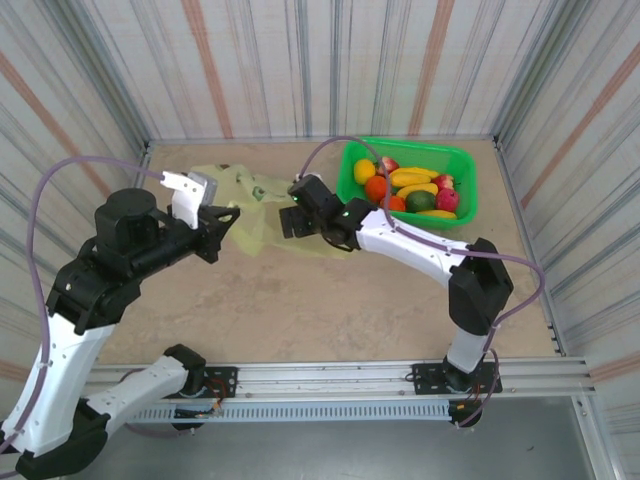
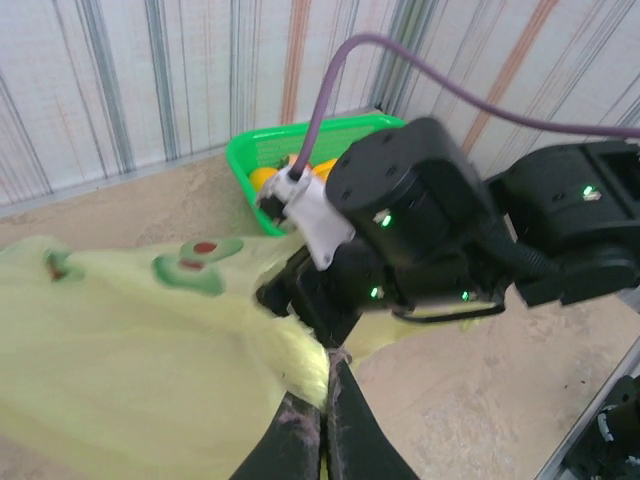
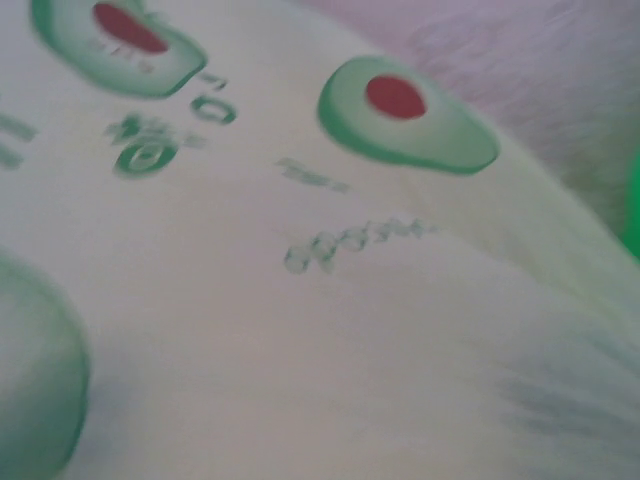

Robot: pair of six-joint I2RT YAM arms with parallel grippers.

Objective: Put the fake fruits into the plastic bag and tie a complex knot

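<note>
The plastic bag [image 1: 258,200] hangs from my left gripper over the table at the back left, yellow-green with avocado prints. My left gripper [image 1: 232,212] is shut on a bunched edge of the bag [image 2: 120,340], the film pinched between its fingertips [image 2: 322,400]. My right gripper [image 1: 290,215] sits against the bag's right side, just across from the left one; its jaws are open. In the right wrist view the bag [image 3: 300,300] lies pressed close to the camera. The fake fruits [image 1: 410,188] are piled in the green basket [image 1: 465,160]. The knot is out of view.
The green basket [image 2: 300,135] stands at the back right, close behind the right arm's wrist. Striped walls close off the table on three sides. A purple cable [image 1: 330,150] arcs over the right wrist.
</note>
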